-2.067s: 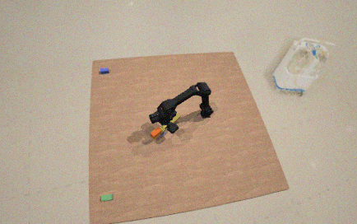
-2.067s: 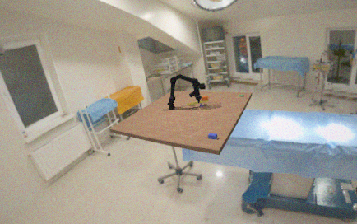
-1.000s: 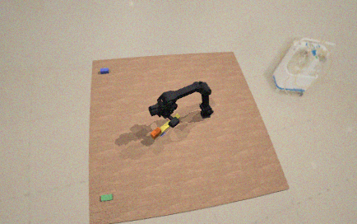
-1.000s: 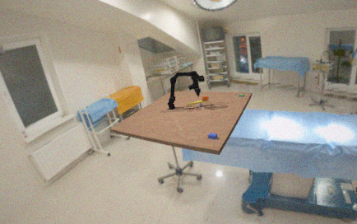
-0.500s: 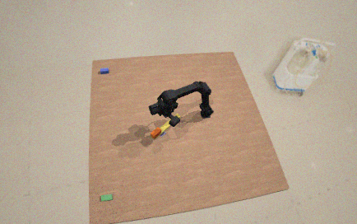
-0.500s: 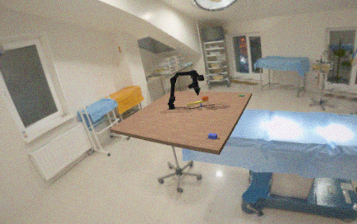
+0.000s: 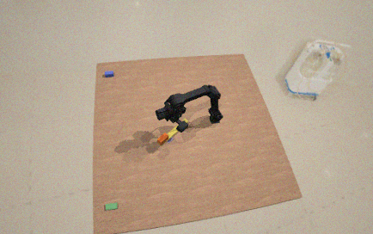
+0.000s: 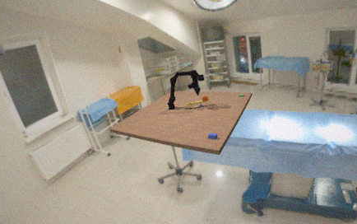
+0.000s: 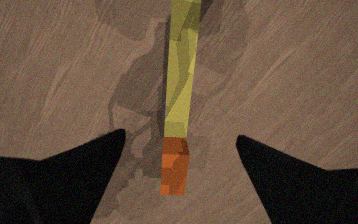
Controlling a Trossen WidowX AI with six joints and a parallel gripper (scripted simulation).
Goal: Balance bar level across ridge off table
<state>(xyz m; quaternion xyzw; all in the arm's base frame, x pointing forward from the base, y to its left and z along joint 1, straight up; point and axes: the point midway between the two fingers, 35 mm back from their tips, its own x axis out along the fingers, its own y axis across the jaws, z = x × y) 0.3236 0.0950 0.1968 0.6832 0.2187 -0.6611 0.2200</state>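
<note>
The bar is yellow, with an orange block at its end away from the arm's base. A small blue ridge shows under the bar, nearer the orange end, mostly hidden. The bar appears raised off the table there; whether it is exactly level, or its yellow end clears the table, is too small to tell. My gripper is open and empty above the bar, its fingers on either side of it with a gap on both sides.
The brown table carries a blue block near one corner and a green block near another. Both are far from the bar.
</note>
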